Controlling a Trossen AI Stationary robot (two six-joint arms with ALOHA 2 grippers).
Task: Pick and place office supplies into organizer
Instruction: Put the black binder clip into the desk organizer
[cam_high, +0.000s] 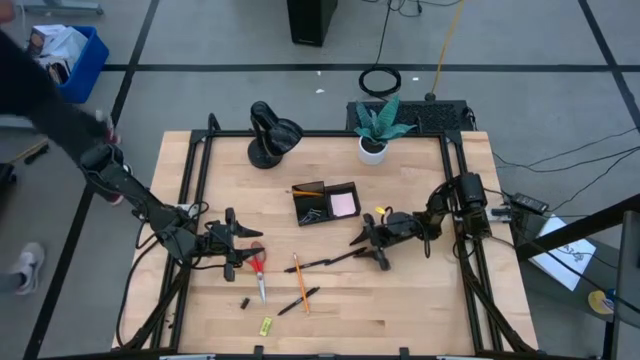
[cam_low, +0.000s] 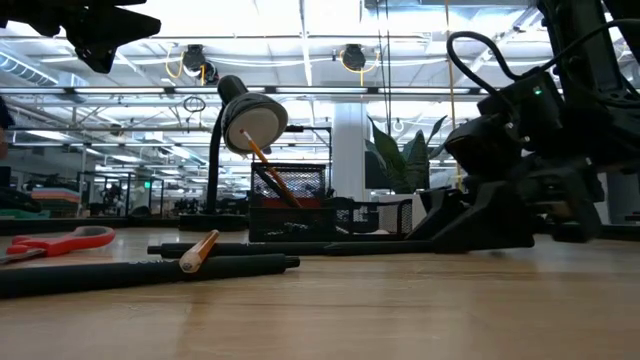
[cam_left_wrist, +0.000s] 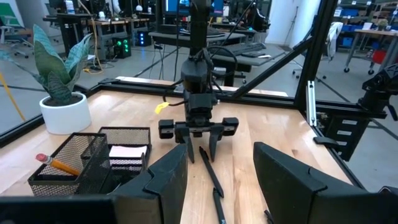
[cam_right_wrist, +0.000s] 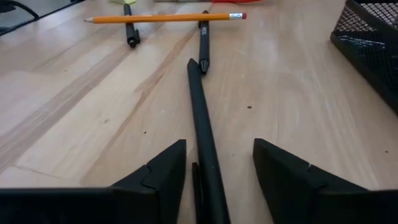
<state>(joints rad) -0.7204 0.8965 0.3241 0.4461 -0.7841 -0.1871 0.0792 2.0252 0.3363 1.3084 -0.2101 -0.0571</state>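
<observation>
My right gripper (cam_high: 368, 250) (cam_right_wrist: 219, 146) is low over the table, open, with a finger on either side of a black pen (cam_right_wrist: 200, 124) that lies flat on the wood; it touches nothing. A second black pen (cam_right_wrist: 203, 37), a third (cam_right_wrist: 129, 28) and an orange pencil (cam_right_wrist: 165, 18) lie beyond it. My left gripper (cam_high: 248, 248) (cam_left_wrist: 219, 152) is open just left of the red-handled scissors (cam_high: 259, 272). The black organizer (cam_high: 325, 202) holds a pink sticky-note pad (cam_high: 344, 204) and a pencil (cam_left_wrist: 56, 165). A clip (cam_high: 243, 301) and a yellow-green piece (cam_high: 266, 324) lie near the front edge.
A black lamp (cam_high: 272, 135) and a white plant pot (cam_high: 372, 148) stand at the table's far edge. A person's dark trouser leg is beyond the left arm, off the table, at the far left. Bare wood lies right of the pens.
</observation>
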